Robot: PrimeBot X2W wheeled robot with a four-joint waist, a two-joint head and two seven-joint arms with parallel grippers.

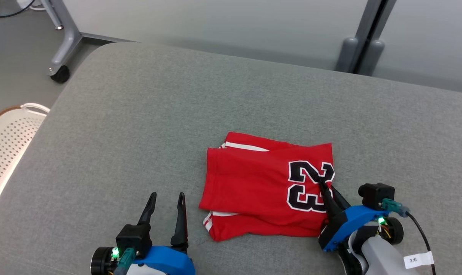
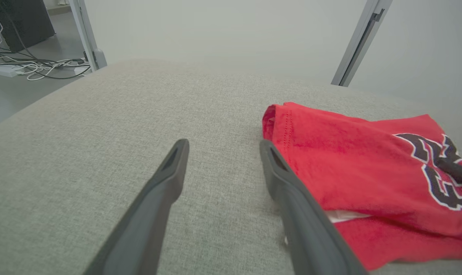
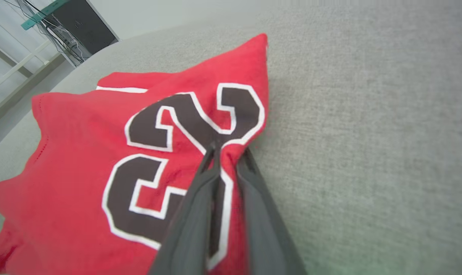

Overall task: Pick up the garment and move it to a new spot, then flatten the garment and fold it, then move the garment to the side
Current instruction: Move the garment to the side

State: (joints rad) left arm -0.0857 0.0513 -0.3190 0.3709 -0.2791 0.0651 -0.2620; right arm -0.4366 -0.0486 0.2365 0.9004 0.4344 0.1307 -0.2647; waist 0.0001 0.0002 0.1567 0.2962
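A red garment [image 1: 261,183] with a black and white "23" lies folded on the grey cushioned surface [image 1: 177,114]. My right gripper [image 1: 324,183] is shut on the garment's right edge, pinching the cloth at the number [image 3: 200,126]; the right wrist view shows the fold of the garment [image 3: 82,152] caught between the fingers [image 3: 200,198]. My left gripper [image 1: 166,198] hovers open above the bare surface just left of the garment's lower left corner. In the left wrist view its fingers [image 2: 166,179] rest apart, the right one close beside the garment [image 2: 349,164].
A white perforated basket [image 1: 9,141] sits off the surface's left edge. A wheeled metal leg [image 1: 61,57] and a grey post [image 1: 359,49] stand behind the far edge. Cables [image 2: 36,67] lie on the floor at the back left.
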